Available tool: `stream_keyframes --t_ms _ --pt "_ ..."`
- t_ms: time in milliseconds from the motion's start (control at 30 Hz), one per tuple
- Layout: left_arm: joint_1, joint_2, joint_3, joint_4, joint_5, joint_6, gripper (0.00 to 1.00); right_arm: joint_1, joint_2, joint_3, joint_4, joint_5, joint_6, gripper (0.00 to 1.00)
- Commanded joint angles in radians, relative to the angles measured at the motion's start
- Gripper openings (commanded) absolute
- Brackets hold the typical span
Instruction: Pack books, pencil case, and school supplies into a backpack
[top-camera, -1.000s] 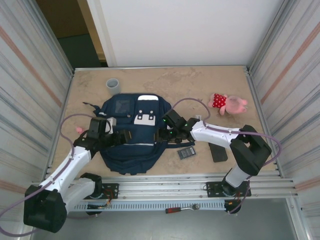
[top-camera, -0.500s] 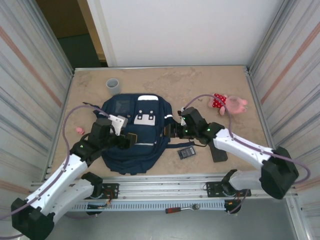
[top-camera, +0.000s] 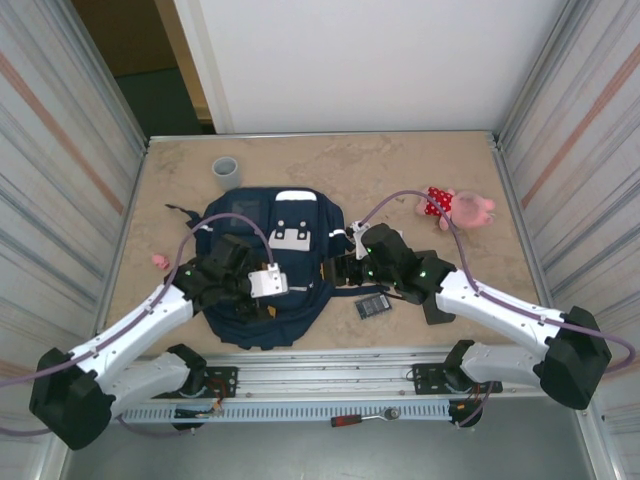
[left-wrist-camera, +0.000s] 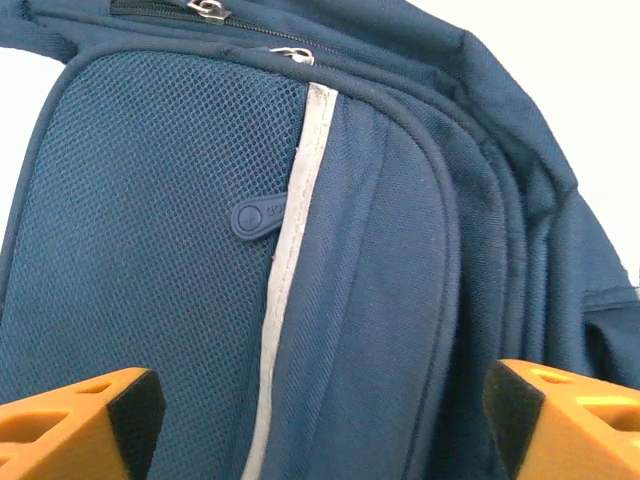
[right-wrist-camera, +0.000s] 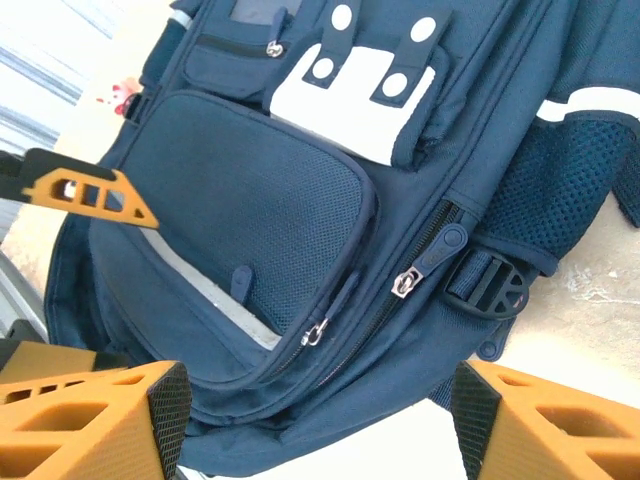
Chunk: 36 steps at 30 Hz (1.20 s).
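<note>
The navy backpack (top-camera: 262, 262) lies flat on the worktop (top-camera: 360, 165), toward 9 o'clock of centre, with its top pointing to 12 o'clock. The left fingers (left-wrist-camera: 80, 425) hang released, spread wide above its front pocket and pale stripe (left-wrist-camera: 285, 260), gripping nothing. The right fingers (right-wrist-camera: 95, 415) stand parted and empty at the backpack's 3 o'clock edge. A dark grey grid-faced supply piece (top-camera: 373, 305) rests on the worktop at the backpack's 4 o'clock.

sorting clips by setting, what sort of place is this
Likely a robot test cell: a table fenced by ribbed metal walls, a mounting rail along its near edge, and a backpack as a prop.
</note>
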Motion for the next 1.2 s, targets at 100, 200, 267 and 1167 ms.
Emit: stream_keyframes --t_ms 100,200,267,1167 --pt "-0.005 0.128 0.033 0.012 -0.016 0.095 0.86 0.015 0.026 0.007 0.009 0.021 -0.032 0.70" --pt "-0.006 0.169 0.040 0.017 -0.056 0.098 0.86 0.014 0.025 0.006 0.010 0.024 -0.034 0.70" --pt "-0.009 0.184 0.048 0.026 -0.102 0.087 0.81 0.014 0.016 0.000 0.012 0.035 -0.034 0.70" --pt "0.230 -0.155 0.010 0.161 0.454 -0.215 0.00 -0.274 0.137 0.114 -0.020 -0.435 -0.614 0.67"
